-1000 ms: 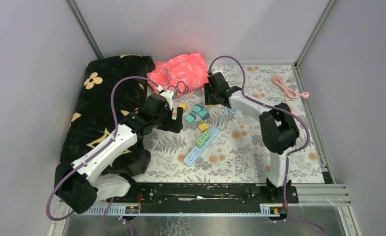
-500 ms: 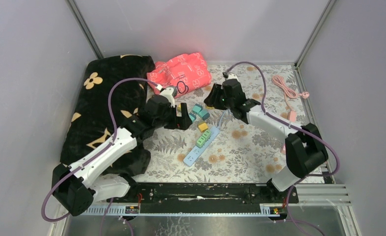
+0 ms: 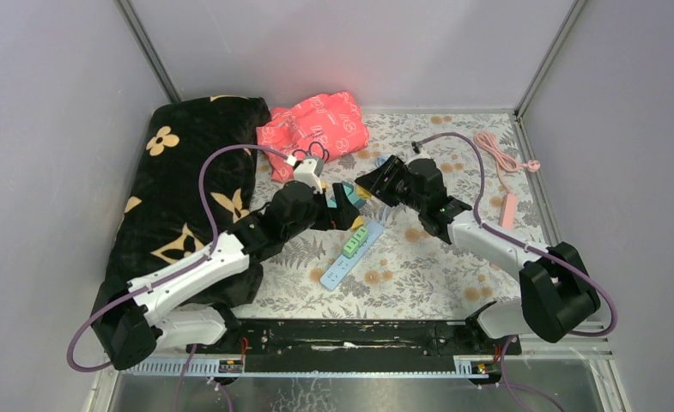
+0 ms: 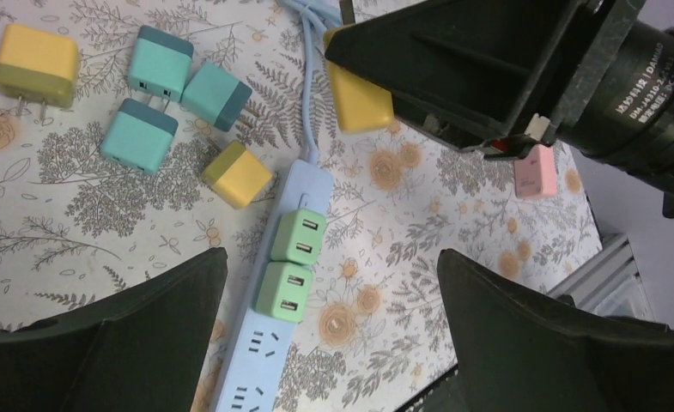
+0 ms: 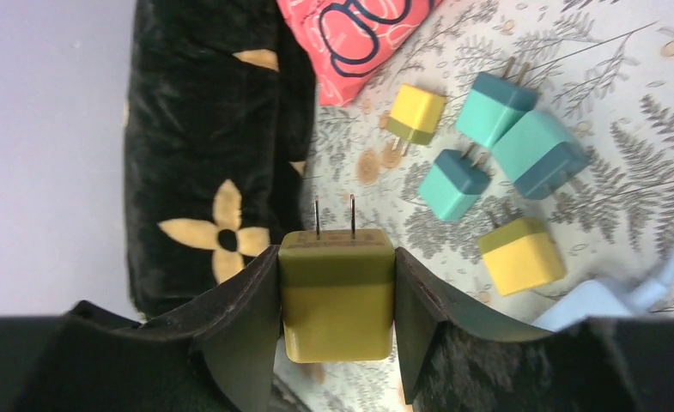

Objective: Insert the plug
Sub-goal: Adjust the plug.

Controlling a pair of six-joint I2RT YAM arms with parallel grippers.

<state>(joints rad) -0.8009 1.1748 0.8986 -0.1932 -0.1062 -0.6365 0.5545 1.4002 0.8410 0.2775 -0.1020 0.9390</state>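
Right jaws pinch the yellow plug [image 5: 337, 296] in the air just past the far end of the power strip [image 4: 245, 365], left jaws hang spread wide over it holding nothing, so imo off-slot prongs could just shove the loose strip sideways.

A yellow plug [image 5: 337, 296], a small cube with an olive band at its pronged end and two bare flat prongs, is pinched on two sides in the right gripper [image 5: 337, 253] and held off the mat. A long pale-blue strip [image 3: 340, 265] lies flat, running from 7 o'clock to 1 o'clock in the top view. Two green adapters [image 4: 290, 262] fill its 1 o'clock end; the sockets toward 7 o'clock are free. The plug is at 12 o'clock from the strip, apart from it.
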